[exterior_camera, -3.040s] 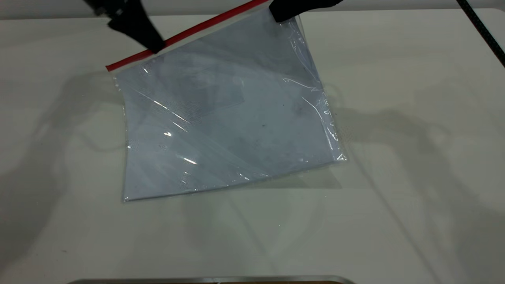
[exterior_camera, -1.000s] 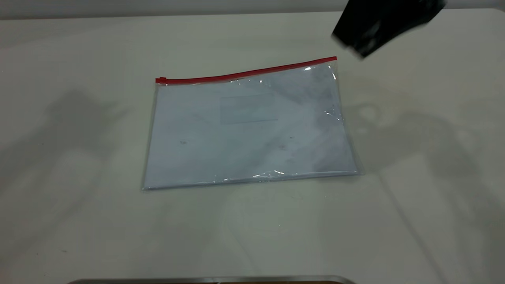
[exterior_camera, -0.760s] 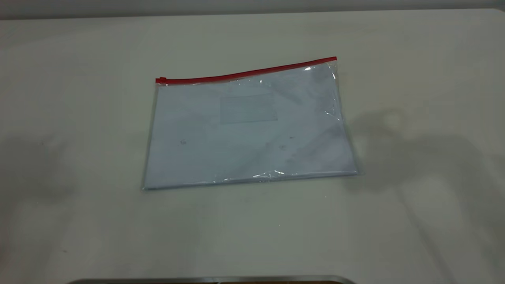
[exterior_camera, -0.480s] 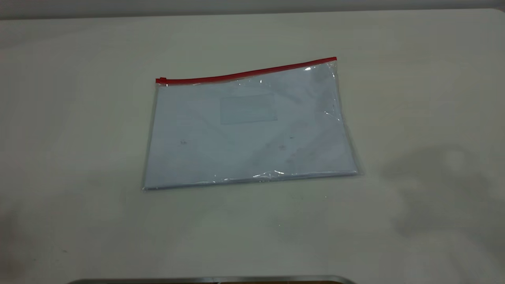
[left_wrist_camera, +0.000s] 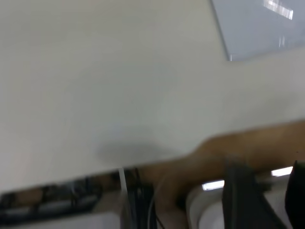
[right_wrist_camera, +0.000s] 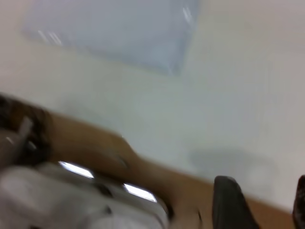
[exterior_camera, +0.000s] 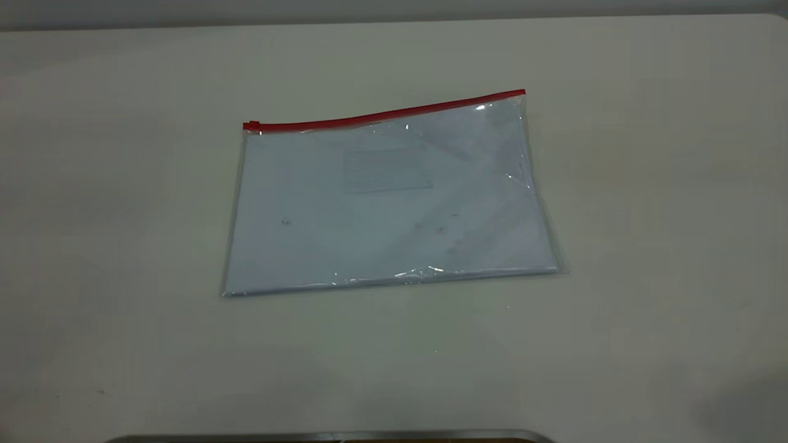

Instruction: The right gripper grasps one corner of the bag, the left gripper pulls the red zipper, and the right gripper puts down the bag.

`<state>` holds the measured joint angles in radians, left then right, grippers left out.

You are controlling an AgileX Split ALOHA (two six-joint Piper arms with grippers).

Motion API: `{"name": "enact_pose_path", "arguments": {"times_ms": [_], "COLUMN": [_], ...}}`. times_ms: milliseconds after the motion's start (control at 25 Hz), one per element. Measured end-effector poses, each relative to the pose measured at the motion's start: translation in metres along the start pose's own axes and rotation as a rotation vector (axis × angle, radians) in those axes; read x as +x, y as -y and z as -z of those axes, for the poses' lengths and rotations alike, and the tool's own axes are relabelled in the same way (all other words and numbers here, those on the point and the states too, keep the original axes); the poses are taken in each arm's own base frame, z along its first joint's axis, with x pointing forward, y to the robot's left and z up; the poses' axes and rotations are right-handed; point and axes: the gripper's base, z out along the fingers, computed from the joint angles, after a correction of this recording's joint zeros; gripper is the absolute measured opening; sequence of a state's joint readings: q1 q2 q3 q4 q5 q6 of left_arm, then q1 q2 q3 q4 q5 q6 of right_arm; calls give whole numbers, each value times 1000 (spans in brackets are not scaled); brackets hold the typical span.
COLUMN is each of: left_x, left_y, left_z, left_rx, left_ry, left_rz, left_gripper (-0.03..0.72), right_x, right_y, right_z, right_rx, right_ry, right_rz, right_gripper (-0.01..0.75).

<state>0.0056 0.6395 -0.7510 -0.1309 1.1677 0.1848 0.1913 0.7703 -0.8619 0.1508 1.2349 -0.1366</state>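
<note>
The bag (exterior_camera: 388,203) lies flat on the white table (exterior_camera: 646,184), a clear pouch with a pale blue sheet inside. Its red zipper (exterior_camera: 385,114) runs along the far long edge, with the slider tab (exterior_camera: 252,125) at the left end. The corner of the bag (exterior_camera: 522,94) at the strip's right end rests free. Neither gripper shows in the exterior view. In the left wrist view the left gripper (left_wrist_camera: 269,191) is open beyond the table's edge, far from the bag (left_wrist_camera: 257,24). The right gripper (right_wrist_camera: 264,200) is open too, well away from the bag (right_wrist_camera: 114,28).
A metal rim (exterior_camera: 332,435) shows at the near edge of the exterior view. Both wrist views look past the table's edge (left_wrist_camera: 157,160) to a brown floor and pale blurred shapes below.
Three seconds ago both grippers held the bag raised and tilted. It now lies flat and has not moved for a second; the right gripper left the view and the arms' shadows withdrew.
</note>
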Motion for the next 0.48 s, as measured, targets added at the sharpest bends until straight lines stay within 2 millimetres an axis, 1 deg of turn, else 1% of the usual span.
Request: {"name": "enact_pose_path", "arguments": {"times_ms": [80,240,280,360,480], "left_x": [20,49,53,59,67], "left_y": [1,4,5,6,7], "left_z": [-14,-30,-30,-28,-28], "left_rx": [5,7,5,-2,-11], "left_ry": [-33,-51,-36,9,67], "left_rz": [11,46,52,50,39], "left_gripper": [293,340,358,388,406], "right_x": [30,74,78,80,82], "right_y": [6,11,11,11,10], "right_z": [-19,-50,-51,-50,-47], "right_rx": [56,109,112,115,117], "right_ry": [-65,-76,-69,-23,8], "right_rz": [-26,-75,-78,-78,-77], "right_gripper": [361,361,361,361,361]}}
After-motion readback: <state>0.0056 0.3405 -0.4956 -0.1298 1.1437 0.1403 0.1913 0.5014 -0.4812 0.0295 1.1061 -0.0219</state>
